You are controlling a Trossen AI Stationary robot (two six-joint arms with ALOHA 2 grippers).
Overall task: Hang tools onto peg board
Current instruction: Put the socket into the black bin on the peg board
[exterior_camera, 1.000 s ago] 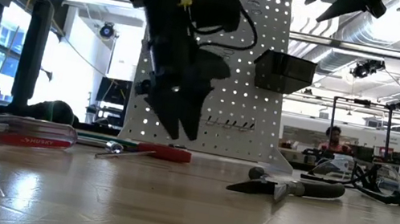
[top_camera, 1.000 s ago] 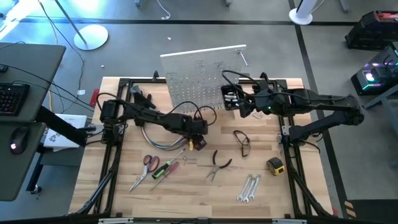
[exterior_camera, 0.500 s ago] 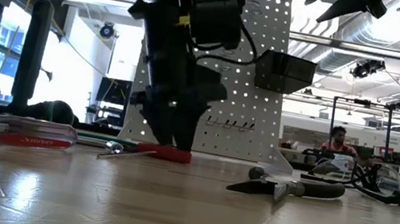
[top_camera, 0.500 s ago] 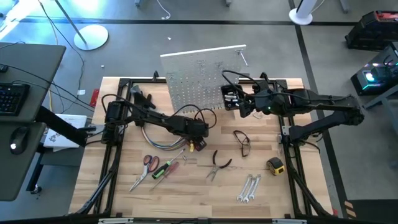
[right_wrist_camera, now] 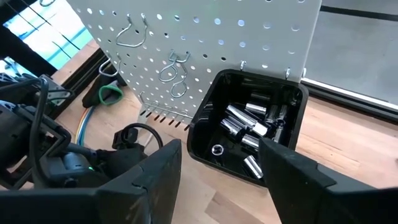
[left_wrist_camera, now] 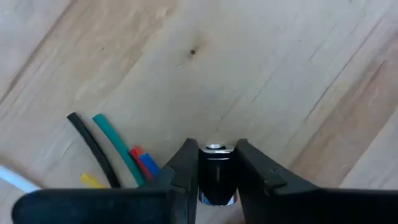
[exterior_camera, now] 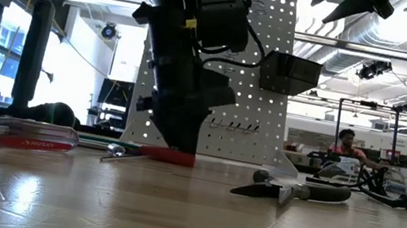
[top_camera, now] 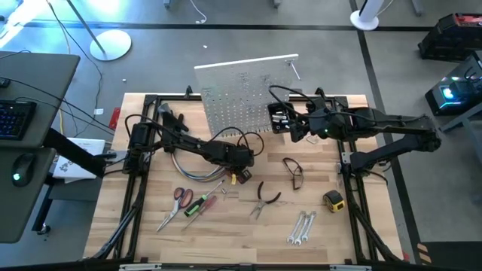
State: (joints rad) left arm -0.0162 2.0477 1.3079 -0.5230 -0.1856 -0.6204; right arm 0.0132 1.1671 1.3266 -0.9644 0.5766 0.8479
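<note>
My left gripper [top_camera: 239, 175] stands at the table's middle, fingers down at the tabletop [exterior_camera: 175, 144], shut on a small dark socket with a chrome rim [left_wrist_camera: 216, 169]. My right gripper [top_camera: 291, 129] hangs open above the black bin [right_wrist_camera: 249, 134] fixed to the white peg board [top_camera: 241, 90]; the bin holds several chrome sockets. Lying flat on the table are red-handled scissors [top_camera: 175, 203], screwdrivers [top_camera: 199, 205], pliers [top_camera: 263, 199], wrenches [top_camera: 301, 226] and a yellow tape measure [top_camera: 334, 200]. My left gripper pinches the socket by its round side wall [left_wrist_camera: 215, 180] between its two fingers. The fingers come from above, pointing down, and lie along the socket. The chrome end [left_wrist_camera: 216, 148] is level with the fingertips, at the tabletop; whether it still touches the wood I cannot tell.
A curved bundle of coloured cables [top_camera: 190, 172] lies just left of my left gripper, its cut ends [left_wrist_camera: 118, 155] beside the fingers. Safety glasses [top_camera: 294, 173] lie right of centre. A black frame [top_camera: 143, 188] rims the table. Wire hooks [right_wrist_camera: 174, 68] stick out of the peg board.
My left gripper has gone down to the tabletop, turning more upright as it came down over the socket. My right arm has kept still.
</note>
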